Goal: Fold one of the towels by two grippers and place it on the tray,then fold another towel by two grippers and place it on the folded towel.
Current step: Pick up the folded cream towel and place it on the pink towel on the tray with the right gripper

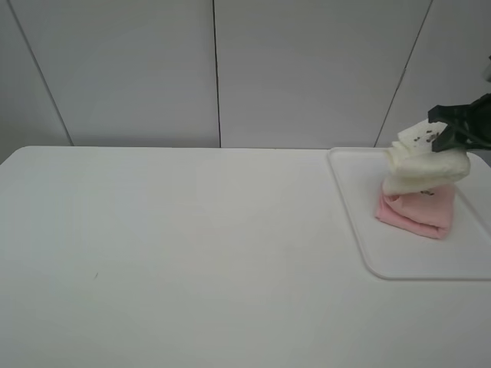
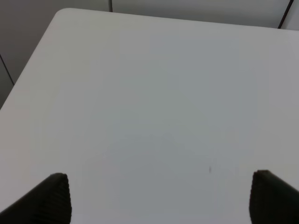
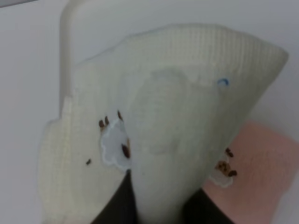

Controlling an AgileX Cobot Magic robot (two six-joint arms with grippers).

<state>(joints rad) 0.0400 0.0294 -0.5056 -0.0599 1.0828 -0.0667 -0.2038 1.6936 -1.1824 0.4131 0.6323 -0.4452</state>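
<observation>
The pink towel (image 1: 418, 211) lies folded on the white tray (image 1: 414, 257) at the table's right. The cream-white towel (image 1: 426, 165) is bundled on top of it, its lower folds touching the pink one and its upper edge lifted. My right gripper (image 1: 439, 138) is shut on that lifted edge. In the right wrist view the cream towel (image 3: 163, 116) fills the frame between the dark fingers (image 3: 117, 207), with the pink towel (image 3: 261, 163) and the tray rim (image 3: 67, 46) behind. My left gripper (image 2: 163, 198) hangs open over bare table, holding nothing.
The white table (image 1: 192, 253) stretches left of the tray, with its back edge against a grey panelled wall (image 1: 215, 69). The table's rounded far corner (image 2: 60, 14) shows in the left wrist view. The left arm is outside the exterior high view.
</observation>
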